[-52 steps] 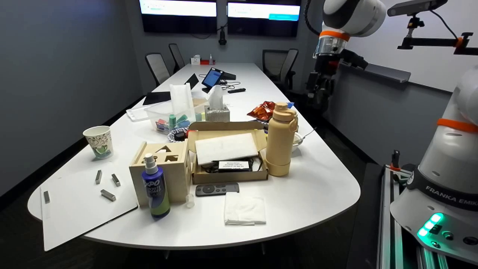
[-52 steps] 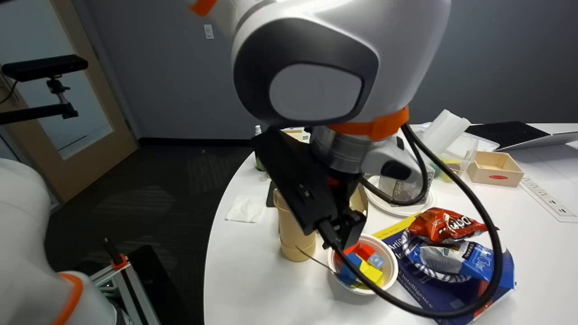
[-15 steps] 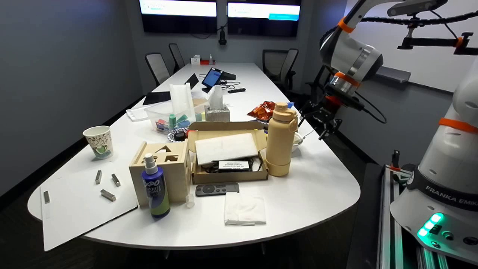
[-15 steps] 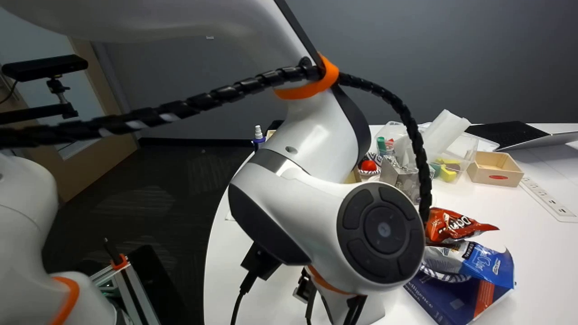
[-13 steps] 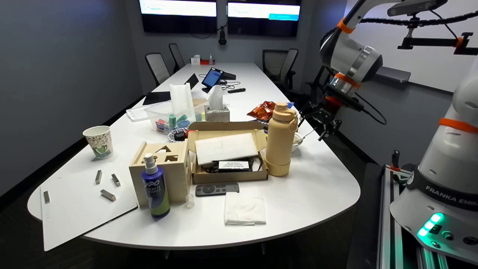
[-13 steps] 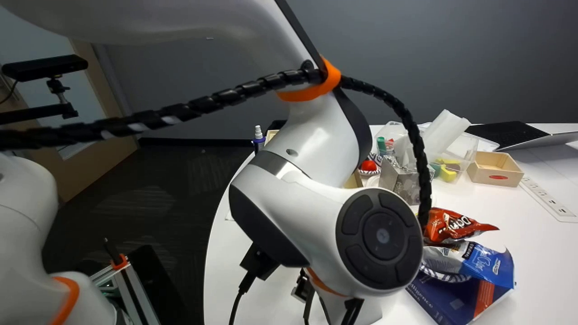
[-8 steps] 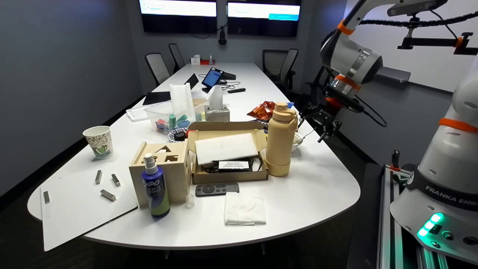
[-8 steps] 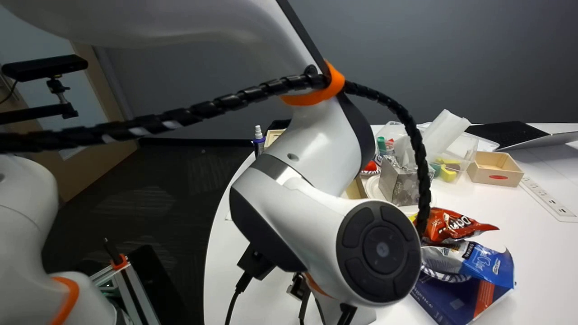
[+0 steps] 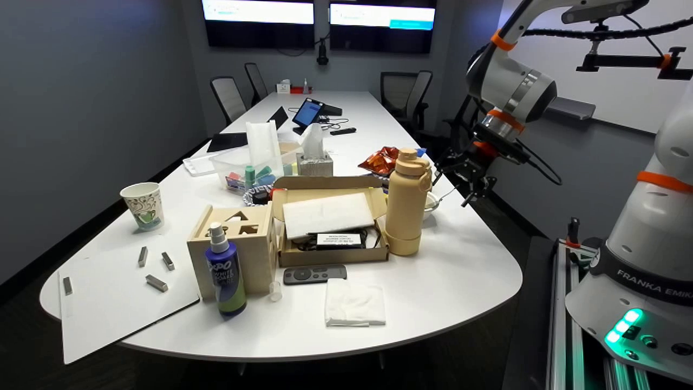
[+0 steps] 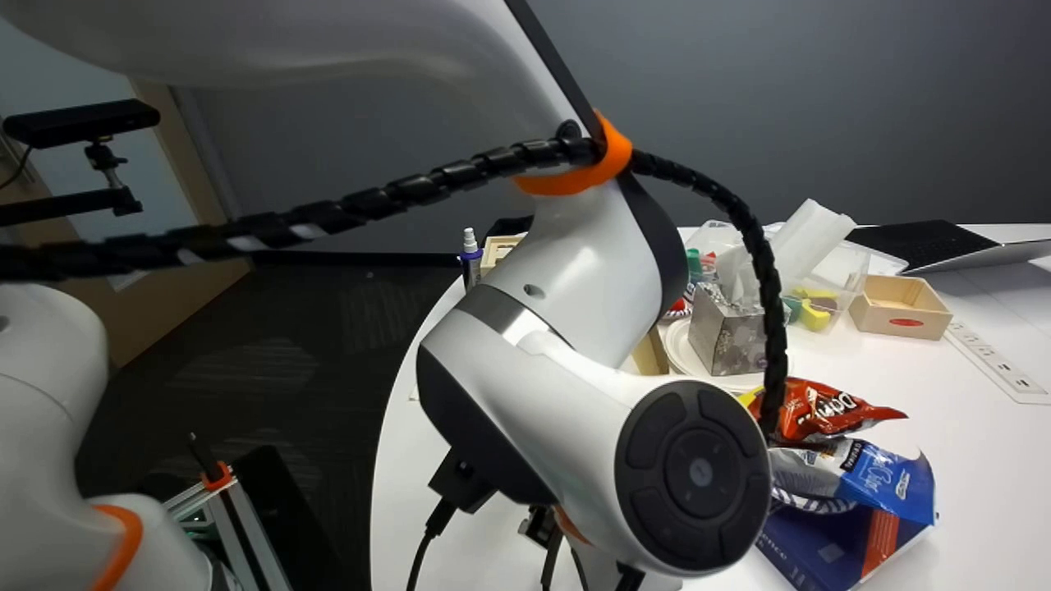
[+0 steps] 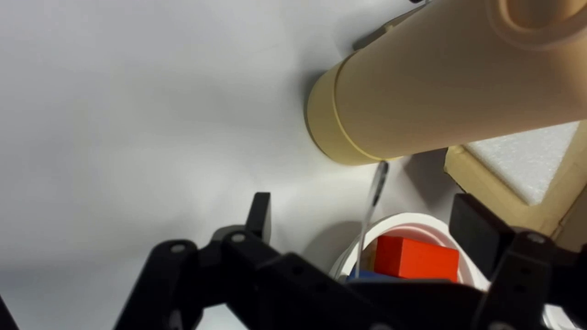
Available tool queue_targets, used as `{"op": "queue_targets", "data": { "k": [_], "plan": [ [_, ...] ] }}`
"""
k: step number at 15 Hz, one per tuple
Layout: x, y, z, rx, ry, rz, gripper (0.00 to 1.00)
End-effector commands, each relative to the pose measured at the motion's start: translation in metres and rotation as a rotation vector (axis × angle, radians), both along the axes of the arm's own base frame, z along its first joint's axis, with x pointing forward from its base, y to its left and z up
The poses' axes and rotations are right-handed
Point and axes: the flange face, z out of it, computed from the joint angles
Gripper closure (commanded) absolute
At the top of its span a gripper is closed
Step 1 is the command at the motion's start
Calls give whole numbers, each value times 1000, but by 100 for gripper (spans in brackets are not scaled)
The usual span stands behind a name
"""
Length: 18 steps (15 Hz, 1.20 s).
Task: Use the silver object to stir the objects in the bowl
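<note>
The silver object (image 11: 370,206), a thin metal utensil, leans out over the rim of the white bowl (image 11: 410,220) in the wrist view. Its lower end is inside, by a blue piece (image 11: 367,275) and a red block (image 11: 426,261). My gripper (image 11: 369,220) is open; its fingers stand wide apart with the utensil's handle between them, touching neither. In an exterior view the gripper (image 9: 451,189) is tilted beside the bowl (image 9: 430,206) and the utensil's handle (image 9: 448,193). The gripper body hides part of the bowl in the wrist view. The arm hides bowl and utensil in an exterior view.
A tall tan jug (image 9: 406,211) stands close to the bowl; it fills the upper right of the wrist view (image 11: 440,87). An open cardboard box (image 9: 330,257) lies beside the jug. A red chip bag (image 10: 829,410) and a blue bag (image 10: 878,476) lie on a book (image 10: 809,542).
Since 3.5 seconds ago the gripper has come down and tilted, its fingers now around the utensil's handle. Over the last second the arm shifts only slightly. Bowl and utensil look unmoved.
</note>
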Motion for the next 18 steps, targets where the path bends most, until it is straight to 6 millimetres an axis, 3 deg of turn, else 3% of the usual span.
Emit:
{"op": "queue_targets", "data": {
  "k": [1,3,11,18],
  "plan": [
    [0,-1,4,8,-14,-4,25],
    [0,-1,4,8,-14,-3,32],
    [-1,-4,6,1,-22,-8,96],
    [-2,-3,19,-22,-43,8,99]
  ]
}}
